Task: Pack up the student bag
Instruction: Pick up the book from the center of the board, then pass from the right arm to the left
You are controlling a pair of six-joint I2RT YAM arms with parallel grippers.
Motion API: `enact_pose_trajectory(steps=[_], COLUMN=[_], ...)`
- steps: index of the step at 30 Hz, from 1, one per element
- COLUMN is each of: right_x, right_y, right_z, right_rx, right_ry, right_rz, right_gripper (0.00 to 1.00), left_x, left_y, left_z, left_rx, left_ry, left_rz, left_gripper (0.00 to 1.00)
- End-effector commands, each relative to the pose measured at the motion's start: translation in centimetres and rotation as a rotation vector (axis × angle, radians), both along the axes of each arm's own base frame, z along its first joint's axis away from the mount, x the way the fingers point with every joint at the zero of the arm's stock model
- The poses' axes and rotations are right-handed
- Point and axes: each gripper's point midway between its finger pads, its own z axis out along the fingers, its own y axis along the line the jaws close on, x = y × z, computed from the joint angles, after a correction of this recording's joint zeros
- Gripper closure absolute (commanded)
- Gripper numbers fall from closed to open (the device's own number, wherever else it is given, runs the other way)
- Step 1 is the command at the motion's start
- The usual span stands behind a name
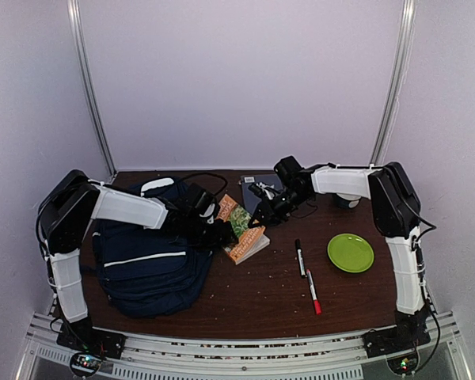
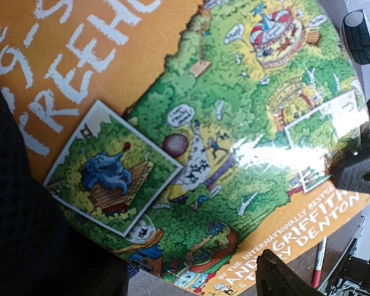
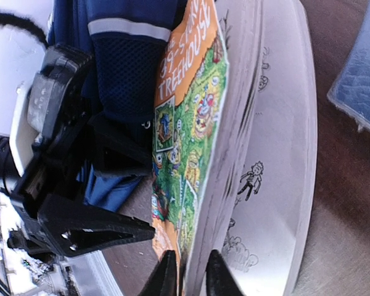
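Note:
The student bag point(image 1: 150, 261), a navy backpack with a white stripe, lies at the table's left; it also shows in the right wrist view point(image 3: 123, 61). An orange-and-green picture book point(image 1: 244, 228) lies tilted just right of it. My right gripper point(image 1: 263, 207) is shut on the book's front cover and a few pages point(image 3: 200, 185), lifting them off the white inner pages point(image 3: 277, 154). My left gripper point(image 1: 212, 229) is open at the book's bag-side edge, and the cover point(image 2: 203, 135) fills its view. Its dark fingers point(image 3: 92, 231) stand apart, holding nothing.
A black marker point(image 1: 299, 257) and a red marker point(image 1: 313, 291) lie right of the book. A green plate point(image 1: 350, 252) sits at the right. A grey-blue notebook point(image 1: 257, 187) lies behind the book. A dark cup point(image 1: 347, 201) stands by the right arm.

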Motion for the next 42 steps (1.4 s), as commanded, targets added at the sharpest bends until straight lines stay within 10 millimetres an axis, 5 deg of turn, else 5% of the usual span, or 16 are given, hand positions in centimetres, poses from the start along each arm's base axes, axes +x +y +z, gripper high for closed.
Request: enact_pose_trajectory(steps=[1, 8, 14, 18, 25, 36, 42], right_x=[1.1, 2.3, 2.7, 2.7, 2.5, 3.2, 3.2], right_y=[-0.1, -0.8, -0.4, -0.3, -0.7, -2.3, -2.3], right_z=[2.1, 5.4, 9.1, 10.0, 8.1, 3.4, 2.9], right_rx=[0.06, 0.271, 0.462, 0.486, 0.442, 0.296, 0.283], right_ry=[-0.003, 0.114, 0.188, 0.188, 0.203, 0.193, 0.192], right_rz=[-0.034, -0.126, -0.162, -0.158, -0.172, -0.217, -0.22], right_gripper=[0.94, 1.0, 1.0, 1.0, 1.0, 0.98, 0.98], left_x=[0.8, 1.3, 2.4, 3.3, 4.4, 5.0, 5.1], left_y=[0.4, 0.8, -0.3, -1.6, -2.6, -3.2, -3.8], left_z=[0.9, 2.4, 3.7, 4.7, 6.6, 9.1, 9.7], left_rx=[0.0, -0.042, -0.176, -0.286, -0.461, -0.56, -0.6], left_ry=[-0.042, -0.093, -0.129, -0.13, -0.146, -0.181, -0.183], left_rz=[0.019, 0.074, 0.142, 0.176, 0.245, 0.256, 0.239], left_gripper=[0.26, 0.22, 0.19, 0.18, 0.28, 0.66, 0.79])
